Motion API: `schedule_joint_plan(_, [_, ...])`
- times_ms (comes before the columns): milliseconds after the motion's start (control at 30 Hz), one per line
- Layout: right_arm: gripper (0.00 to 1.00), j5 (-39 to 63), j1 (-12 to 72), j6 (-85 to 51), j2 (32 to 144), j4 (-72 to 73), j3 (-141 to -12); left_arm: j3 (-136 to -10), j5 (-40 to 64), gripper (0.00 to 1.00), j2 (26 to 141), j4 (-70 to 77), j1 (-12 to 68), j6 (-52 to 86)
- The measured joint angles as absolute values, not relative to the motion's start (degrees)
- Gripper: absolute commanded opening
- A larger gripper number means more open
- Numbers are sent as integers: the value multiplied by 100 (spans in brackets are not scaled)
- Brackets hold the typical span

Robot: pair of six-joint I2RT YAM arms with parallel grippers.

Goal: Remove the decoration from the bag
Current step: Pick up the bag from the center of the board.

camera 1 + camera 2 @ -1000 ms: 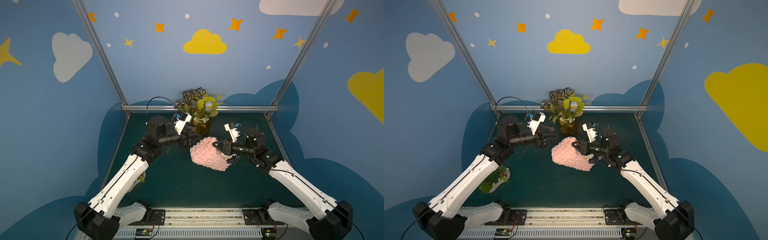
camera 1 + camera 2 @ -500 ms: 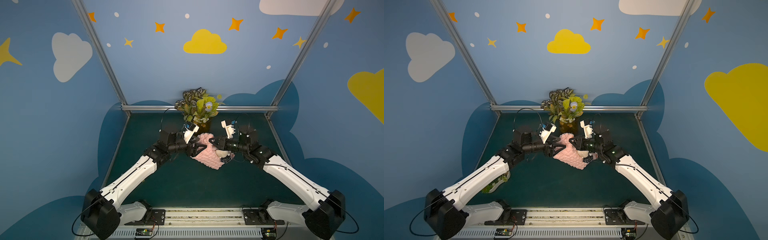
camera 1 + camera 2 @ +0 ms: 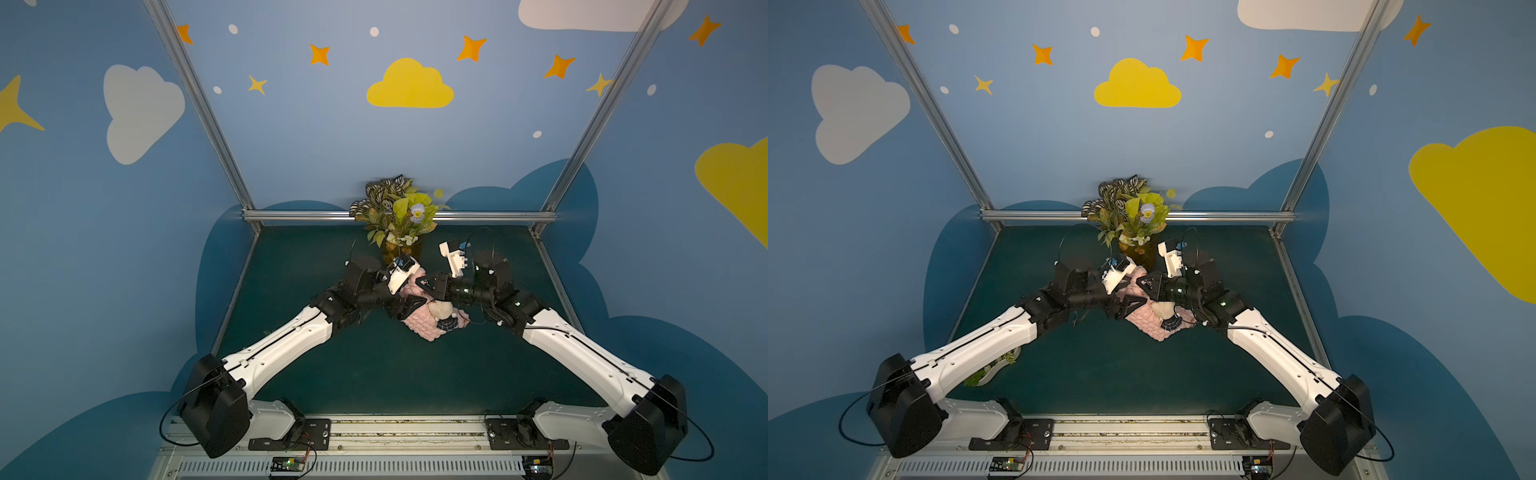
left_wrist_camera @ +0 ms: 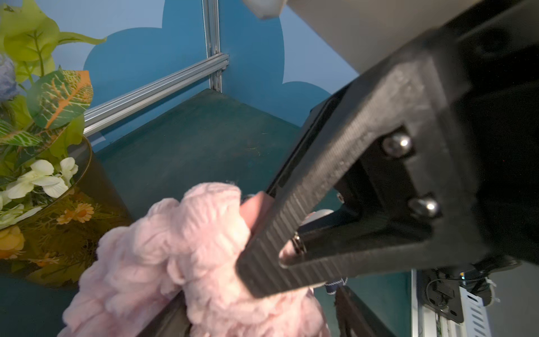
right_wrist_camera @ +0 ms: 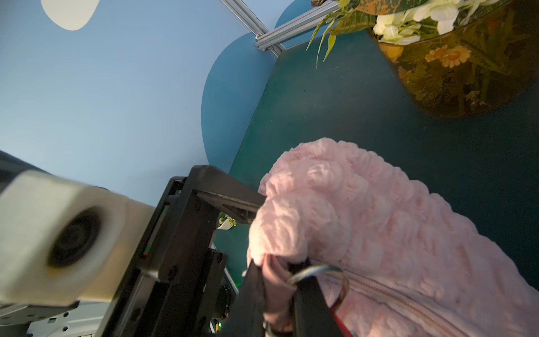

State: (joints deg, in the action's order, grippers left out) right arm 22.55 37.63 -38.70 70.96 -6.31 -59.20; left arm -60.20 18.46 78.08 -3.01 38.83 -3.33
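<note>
Soft pink bag of puffy bubble-textured knit (image 3: pixel 419 326) with a small cream-white plush doll decoration (image 3: pixel 442 312) lying on top of it.
The bag rests diagonally near the middle of a dark green table (image 3: pixel 374 374), with one corner pointing toward the front. A zipper (image 5: pixel 379 291) runs along one edge, and the end beside it is bunched and raised. The doll lies on the bag's upper face, its round head toward the back and its dark navy skirt toward the front corner. Its metal ring (image 5: pixel 318 270) sits at the bag's zipper end, beside a smooth pink tab (image 5: pixel 274 289), with a reddish cord (image 5: pixel 339 320) just below.
</note>
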Motion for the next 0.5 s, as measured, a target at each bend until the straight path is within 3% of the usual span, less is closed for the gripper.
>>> schedule_joint_plan(133, [0, 2196, 3767, -3857, 7089, -639, -5920, -6095, 1627, 34, 7950, -285, 3905, -454])
schedule_joint_plan(300, [0, 2047, 3767, -3833, 7037, -676, -5916, -6097, 1592, 6, 7968, -276, 3940, -515])
schedule_joint_plan(500, [0, 1946, 3763, -3754, 6834, -668, -5804, -6134, 1653, 2, 7979, -252, 3964, -515])
